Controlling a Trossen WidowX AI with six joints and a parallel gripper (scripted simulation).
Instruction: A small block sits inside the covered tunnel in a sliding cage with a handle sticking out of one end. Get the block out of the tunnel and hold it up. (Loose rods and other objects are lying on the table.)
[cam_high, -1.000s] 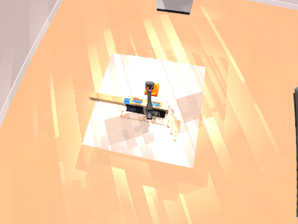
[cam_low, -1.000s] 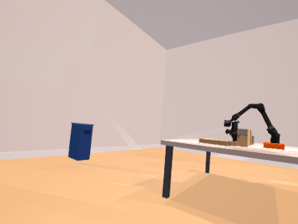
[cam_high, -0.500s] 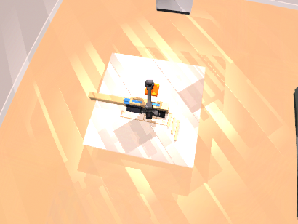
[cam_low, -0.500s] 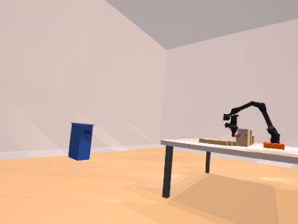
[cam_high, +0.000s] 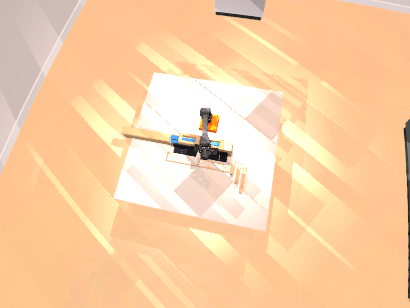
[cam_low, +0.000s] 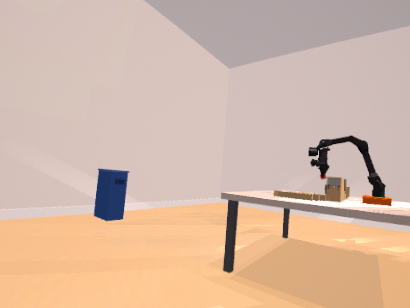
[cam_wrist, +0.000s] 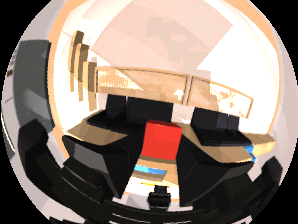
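My gripper (cam_wrist: 161, 150) (cam_low: 323, 173) (cam_high: 203, 151) is shut on a small red block (cam_wrist: 161, 139) (cam_low: 323, 176) and holds it in the air above the table. In the side view the block hangs beside the top of the wooden tunnel (cam_low: 336, 189) (cam_high: 226, 146). A long wooden handle strip (cam_high: 142, 134) (cam_low: 295, 193) runs out from the tunnel's left end. In the wrist view a light wooden frame (cam_wrist: 150, 80) lies on the table below the block.
A few loose wooden rods (cam_high: 238, 172) (cam_wrist: 80, 62) lie side by side to the right of the tunnel. The arm's orange base (cam_high: 215, 123) (cam_low: 377, 200) stands behind the tunnel. The white table (cam_high: 150, 190) (cam_low: 280, 201) stands on dark legs. A blue bin (cam_low: 111, 194) stands far off on the floor.
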